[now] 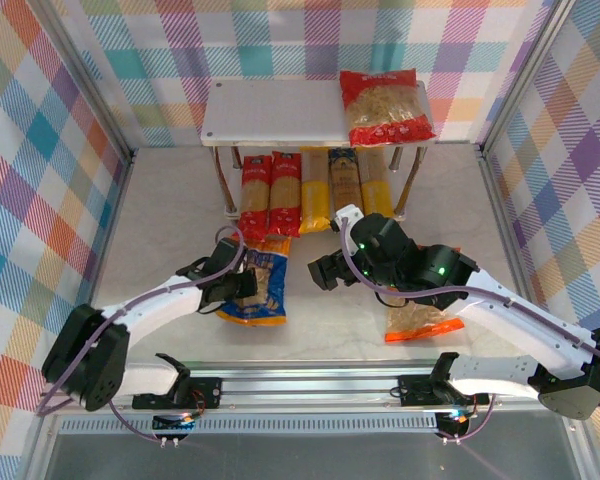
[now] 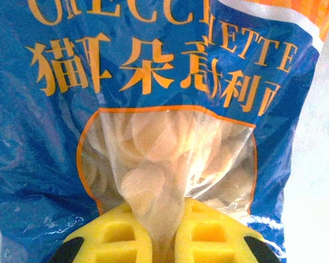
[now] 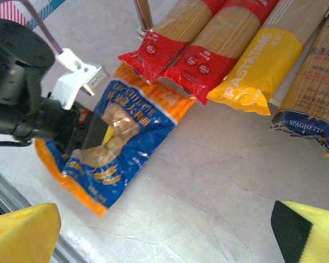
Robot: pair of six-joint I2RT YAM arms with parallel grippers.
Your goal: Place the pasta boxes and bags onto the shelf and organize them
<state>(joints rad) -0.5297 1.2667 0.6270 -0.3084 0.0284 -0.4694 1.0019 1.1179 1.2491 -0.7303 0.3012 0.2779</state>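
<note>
Left wrist view: left fingers (image 2: pixel 112 238) pinch the blue bag (image 2: pixel 49 142)

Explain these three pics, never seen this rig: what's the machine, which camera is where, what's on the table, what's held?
Two robot arms, bolted at the table's near edge, each ending in a two-finger tool. The overhead picture is from a fixed camera above and behind them; the other two are from cameras on each wrist, looking along the yellow fingers. Left tool is shut on the blue bag, pinching its clear window. Right tool is open, holding nothing. The shelf stands at the far side: a red bag on its top board, five long packs side by side below. An orange bag lies on the table, partly under the right arm.
</note>
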